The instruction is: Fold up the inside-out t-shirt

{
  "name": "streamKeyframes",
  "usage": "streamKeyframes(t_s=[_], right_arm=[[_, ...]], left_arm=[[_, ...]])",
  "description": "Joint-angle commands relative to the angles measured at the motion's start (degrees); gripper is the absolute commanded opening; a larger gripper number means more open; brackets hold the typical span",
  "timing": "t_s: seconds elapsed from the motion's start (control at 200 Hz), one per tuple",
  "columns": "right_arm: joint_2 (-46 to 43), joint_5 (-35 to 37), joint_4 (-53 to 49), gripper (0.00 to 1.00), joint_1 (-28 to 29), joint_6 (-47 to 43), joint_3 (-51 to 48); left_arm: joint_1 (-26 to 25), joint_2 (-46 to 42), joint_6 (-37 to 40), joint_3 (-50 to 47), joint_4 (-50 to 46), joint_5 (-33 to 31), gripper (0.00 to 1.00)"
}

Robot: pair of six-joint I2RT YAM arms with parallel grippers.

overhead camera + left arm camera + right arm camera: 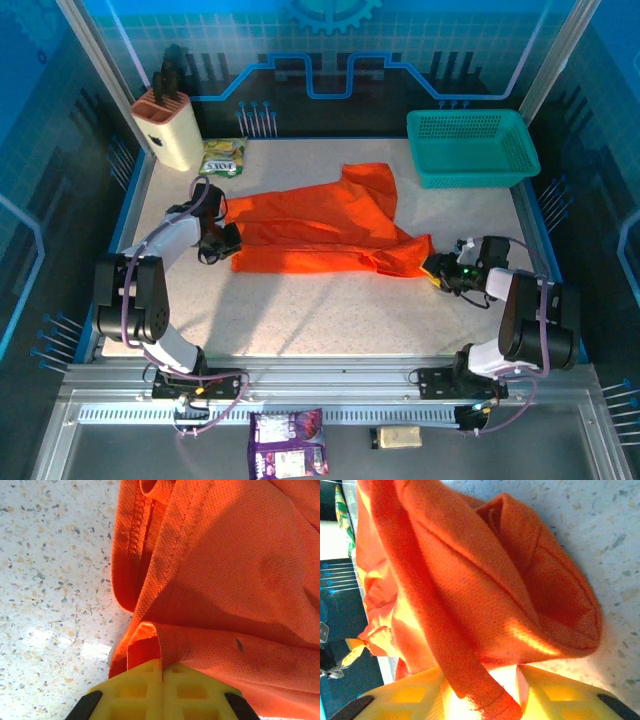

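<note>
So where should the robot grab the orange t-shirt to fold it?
Probably at its two far ends, coming in low from the sides. The t-shirt lies stretched left to right on the table, so each end is a bunched edge sticking out sideways. The left pincer pinches the left hem; the right end sits inside the right pincer.

We are finding bare desk (320,315) lying open all along the near side, giving free passage from side to side. The orange t-shirt (320,225) is sprawling across the middle. Far back, the teal basket (470,148) is blocking the right corner, while the knife block (168,125) and green packet (222,157) are crowding the left.
</note>
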Motion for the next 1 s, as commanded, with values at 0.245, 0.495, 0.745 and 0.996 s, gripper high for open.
streamKeyframes(t_s=[0.245, 0.495, 0.745, 0.996], right_arm=[[-1.72, -1.46, -2.19, 0.27, -0.63, -0.64, 0.61], [-3.54, -0.95, -3.81, 0.18, -0.65, -0.64, 0.97], [-5.53, -0.59, -5.84, 0.05, -0.64, -0.61, 1.94], [-9.06, 0.94, -9.55, 0.00, 0.35, -0.65, 3.93]], left_arm=[[0.59, 1.44, 0.97, 1.88, -0.34, 0.38, 0.00], [0.62, 1.66, 1.11, 2.20, -0.38, 0.54, 0.00], [0.60, 1.53, 1.26, 2.40, -0.31, 0.97, 0.00], [0.64, -2.21, 1.08, 2.60, -0.04, 1.85, 0.00]])
